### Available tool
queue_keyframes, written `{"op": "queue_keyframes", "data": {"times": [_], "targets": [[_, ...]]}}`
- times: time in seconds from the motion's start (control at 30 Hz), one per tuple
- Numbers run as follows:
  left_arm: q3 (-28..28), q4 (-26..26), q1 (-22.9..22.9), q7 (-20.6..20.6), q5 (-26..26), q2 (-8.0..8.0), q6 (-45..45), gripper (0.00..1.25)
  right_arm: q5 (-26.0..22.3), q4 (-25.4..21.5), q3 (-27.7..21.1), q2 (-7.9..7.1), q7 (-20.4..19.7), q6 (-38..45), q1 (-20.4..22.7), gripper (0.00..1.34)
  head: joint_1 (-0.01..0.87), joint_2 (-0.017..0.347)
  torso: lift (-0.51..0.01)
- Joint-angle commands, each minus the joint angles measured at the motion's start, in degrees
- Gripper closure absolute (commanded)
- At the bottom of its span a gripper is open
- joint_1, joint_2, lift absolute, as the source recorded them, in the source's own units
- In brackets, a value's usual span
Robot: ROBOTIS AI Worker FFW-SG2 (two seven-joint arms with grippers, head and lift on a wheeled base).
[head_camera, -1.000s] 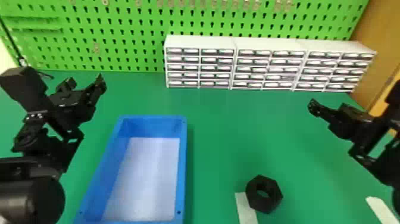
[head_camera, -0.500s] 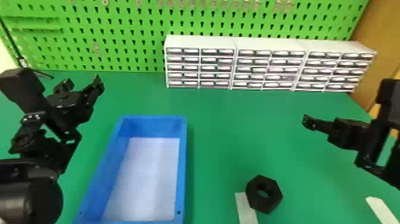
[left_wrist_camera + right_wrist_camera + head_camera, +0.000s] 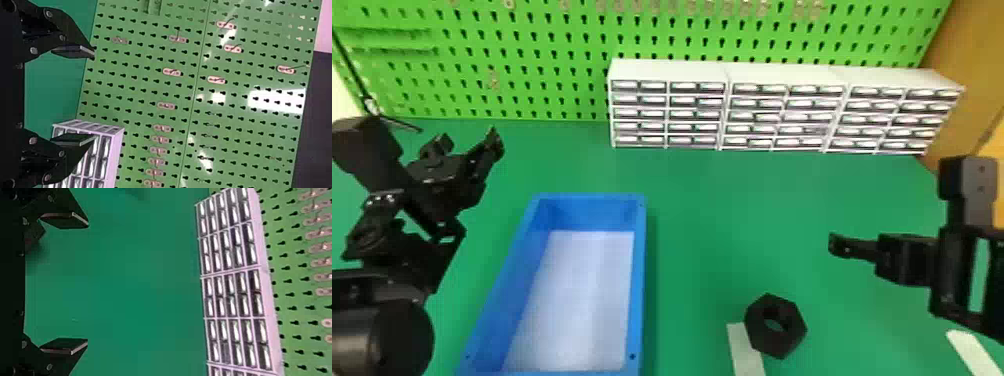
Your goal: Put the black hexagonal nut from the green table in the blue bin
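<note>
Well in from the far edge of the green table [image 3: 712,200], we see the black hexagonal nut [image 3: 776,342] touching a white strip [image 3: 747,354], right of the blue bin [image 3: 639,280]. Our left gripper [image 3: 465,141] and right gripper [image 3: 839,245] hang toward opposite side edges, fingers spread, empty.

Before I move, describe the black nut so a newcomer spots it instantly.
Find the blue bin on the green table. To its right, at the far end of a white strip, lies the nut: black and six-sided with a central hole, unlike the flat strip.
</note>
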Motion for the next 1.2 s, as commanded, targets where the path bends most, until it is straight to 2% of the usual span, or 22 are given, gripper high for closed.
{"op": "queue_keyframes", "data": {"times": [0.0, 0.07, 0.33, 0.63, 0.97, 1.17], "targets": [[0.3, 0.0, 0.1, -0.2, 0.2, 0.00, 0.0, 0.49, 1.2, -1.8, 1.6, 0.47, 0.0, 5.5, -0.7, 0.23, 0.692, 0.008, -0.097], [0.4, -0.1, 0.2, -0.4, 0.2, 0.00, 0.0, 0.49, 2.7, -2.6, 2.8, 0.47, 0.0, 5.5, -1.0, 0.23, 0.692, 0.008, -0.097], [1.4, -0.7, 0.8, -0.5, 0.3, 0.09, 0.0, 0.49, 0.4, -2.6, 3.2, -0.23, 0.0, 5.5, -1.4, 0.23, 0.692, 0.008, -0.097], [1.6, -0.8, 1.0, -0.6, 0.3, 0.09, 0.0, 0.49, 0.4, -2.5, 3.9, -0.76, 0.0, 5.5, -1.2, 0.23, 0.692, 0.008, -0.097], [2.4, -1.1, 1.5, -0.6, -0.1, 0.09, 0.0, 0.49, -1.9, -2.0, 5.5, -2.96, 0.0, 5.5, -1.7, 0.23, 0.692, 0.008, -0.097], [3.2, -1.1, 1.9, -0.6, -0.5, 0.00, 0.0, 0.49, -1.9, -1.6, 6.6, -3.04, 0.0, 5.5, -1.8, 0.23, 0.692, 0.008, -0.097]]}}
